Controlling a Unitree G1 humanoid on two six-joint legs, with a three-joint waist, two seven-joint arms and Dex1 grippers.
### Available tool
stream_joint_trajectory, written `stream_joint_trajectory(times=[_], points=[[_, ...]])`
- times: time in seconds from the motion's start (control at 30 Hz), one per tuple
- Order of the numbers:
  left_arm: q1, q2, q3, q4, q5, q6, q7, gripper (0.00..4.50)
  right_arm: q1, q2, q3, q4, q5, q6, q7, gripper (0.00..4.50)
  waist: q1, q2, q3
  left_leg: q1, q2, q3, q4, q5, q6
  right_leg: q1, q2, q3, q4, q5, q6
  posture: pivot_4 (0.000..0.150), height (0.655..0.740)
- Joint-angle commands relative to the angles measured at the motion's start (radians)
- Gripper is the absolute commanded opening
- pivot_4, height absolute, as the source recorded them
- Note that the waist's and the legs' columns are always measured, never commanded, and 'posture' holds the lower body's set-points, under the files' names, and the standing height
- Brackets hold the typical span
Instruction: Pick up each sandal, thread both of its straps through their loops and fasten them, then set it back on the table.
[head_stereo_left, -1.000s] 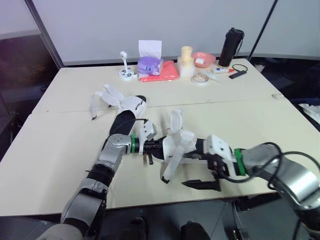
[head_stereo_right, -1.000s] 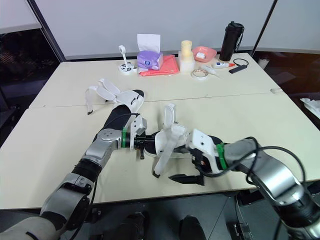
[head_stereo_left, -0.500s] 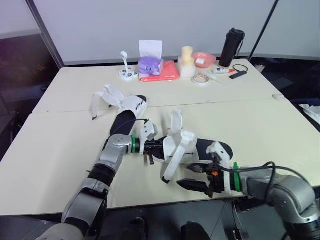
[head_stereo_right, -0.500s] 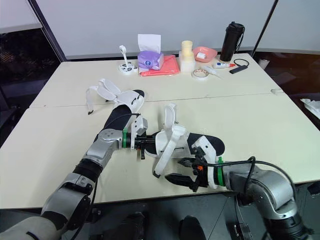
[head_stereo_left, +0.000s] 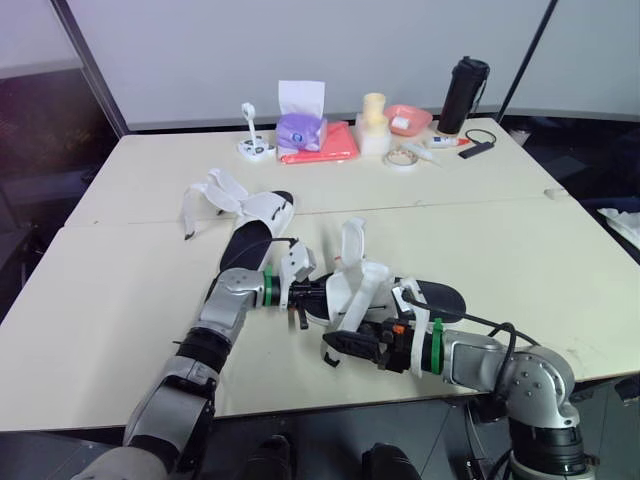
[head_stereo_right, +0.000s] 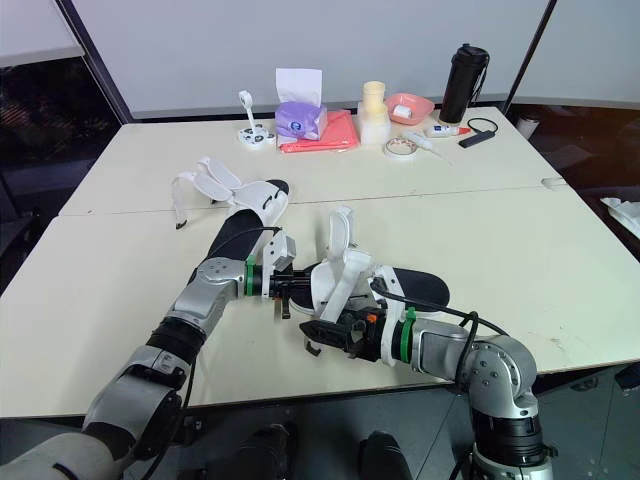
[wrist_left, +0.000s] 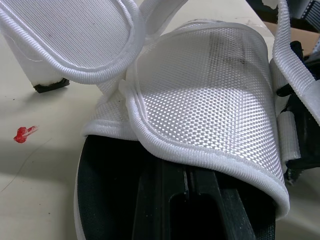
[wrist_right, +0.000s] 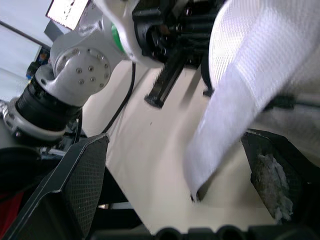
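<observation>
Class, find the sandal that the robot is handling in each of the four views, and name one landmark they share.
Left eye view: sandal, centre, between the two arms.
Right eye view: centre, a little right of middle.
Left wrist view: its white mesh upper, close up.
Right wrist view: mesh upper and hanging strap, within the open right gripper.
Shared landmark: the left gripper at the sandal's end.

Your left arm: silver-grey segmented shell, green ring at the wrist, white wrist block, and a thin black cable. Its round joint cap carries a ring of small screws. Your right arm has the same silver, a green band, and a black lead. The right gripper has black fingers with cross-hatched pads.
</observation>
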Motion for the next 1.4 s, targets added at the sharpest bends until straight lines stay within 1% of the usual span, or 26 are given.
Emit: stream_joint_trajectory(times=[0.03,0.13,0.23,0.3,0.37,0.4,0.53,0.63,0.67,0.73,0.8,0.9,1.03,1.2,1.4], points=[[0.015,0.001,-0.009,-0.015,0.007,0.006,-0.001,0.0,-0.012,0.02,-0.006,0.005,0.026,0.001,-0.024,4.48,-0.001,0.0,0.0,0.0,0.0,0.0,0.0,0.0,0.0,0.0,0.0,0.0,0.0,0.0,0.0,0.15,0.74],[0.019,0.0,-0.01,-0.021,0.006,0.01,0.001,0.0,-0.012,0.027,-0.002,0.01,0.031,0.001,-0.037,3.72,-0.001,0.0,0.0,0.0,0.0,0.0,0.0,0.0,0.0,0.0,0.0,0.0,0.0,0.0,0.0,0.15,0.74],[0.02,-0.002,-0.009,-0.023,0.006,0.012,0.004,0.0,-0.01,0.02,0.01,0.004,0.028,0.002,-0.039,2.2,-0.001,0.0,0.0,0.0,0.0,0.0,0.0,0.0,0.0,0.0,0.0,0.0,0.0,0.0,0.0,0.15,0.74],[0.019,-0.004,-0.008,-0.022,0.006,0.012,0.007,0.0,-0.013,0.016,0.012,0.002,0.03,0.005,-0.041,1.28,-0.001,0.0,0.0,0.0,0.0,0.0,0.0,0.0,0.0,0.0,0.0,0.0,0.0,0.0,0.0,0.15,0.74],[0.018,-0.006,-0.006,-0.021,0.006,0.011,0.01,0.0,-0.018,0.005,0.014,0.0,0.03,0.011,-0.04,0.17,-0.001,0.0,0.0,0.0,0.0,0.0,0.0,0.0,0.0,0.0,0.0,0.0,0.0,0.0,0.0,0.15,0.74],[0.017,-0.008,-0.006,-0.019,0.006,0.01,0.011,0.0,-0.021,-0.009,0.015,-0.006,0.033,0.017,-0.035,0.03,-0.001,0.0,0.0,0.0,0.0,0.0,0.0,0.0,0.0,0.0,0.0,0.0,0.0,0.0,0.0,0.15,0.74],[0.013,-0.014,-0.005,-0.012,0.007,0.007,0.016,0.0,-0.056,-0.095,0.006,-0.039,0.062,0.039,0.01,0.03,-0.001,0.0,0.0,0.0,0.0,0.0,0.0,0.0,0.0,0.0,0.0,0.0,0.0,0.0,0.0,0.15,0.74],[0.009,-0.022,-0.003,-0.002,0.009,0.001,0.02,0.0,-0.155,-0.242,-0.035,-0.05,0.143,0.078,0.122,0.03,0.0,0.0,0.0,0.0,0.0,0.001,0.0,0.0,0.0,0.0,0.0,0.0,0.0,0.0,0.0,0.15,0.74],[0.007,-0.024,-0.003,0.001,0.009,-0.001,0.021,0.0,-0.178,-0.273,-0.042,-0.042,0.164,0.084,0.146,0.03,0.0,0.0,0.0,0.0,0.0,0.002,0.001,0.0,0.0,0.0,0.0,0.0,0.0,0.0,0.0,0.15,0.74],[0.005,-0.029,-0.002,0.007,0.011,-0.007,0.025,0.0,-0.28,-0.331,-0.073,0.048,0.221,0.129,0.183,0.03,-0.001,0.0,0.0,0.0,0.0,0.002,0.001,0.0,0.0,0.002,0.0,-0.002,0.0,0.0,0.0,0.15,0.74],[0.004,-0.035,-0.002,0.013,0.012,-0.013,0.027,0.0,-0.377,-0.385,-0.06,0.134,0.22,0.153,0.228,0.03,0.001,0.0,0.0,0.0,0.0,0.002,0.0,0.0,0.0,0.002,0.0,-0.002,0.0,0.0,0.0,0.15,0.74],[0.0,-0.043,-0.002,0.026,0.014,-0.024,0.031,0.0,-0.486,-0.434,-0.002,0.253,0.175,0.157,0.297,0.03,0.004,0.0,0.0,0.0,0.0,0.002,0.001,0.0,0.0,0.002,0.0,-0.002,-0.001,0.0,0.0,0.15,0.74],[0.002,-0.052,0.002,0.029,0.014,-0.033,0.042,0.0,-0.604,-0.476,0.147,0.432,0.043,0.07,0.441,0.03,0.003,0.0,0.0,0.0,0.0,0.003,0.001,0.0,0.0,0.002,0.0,-0.002,-0.002,0.0,0.0,0.15,0.74],[0.02,-0.049,0.003,0.012,0.013,-0.032,0.045,0.0,-0.659,-0.49,0.292,0.531,-0.088,-0.028,0.595,0.03,0.002,0.0,0.0,0.0,0.0,0.003,0.001,0.0,0.0,0.001,0.0,-0.002,-0.002,0.0,0.0,0.15,0.74],[0.037,-0.038,0.003,-0.011,0.012,-0.023,0.047,0.0,-0.704,-0.483,0.366,0.626,-0.196,-0.098,0.715,0.03,-0.001,0.0,0.0,-0.001,0.0,0.003,0.001,0.0,0.0,0.001,0.0,-0.002,-0.001,0.0,0.0,0.15,0.74]])
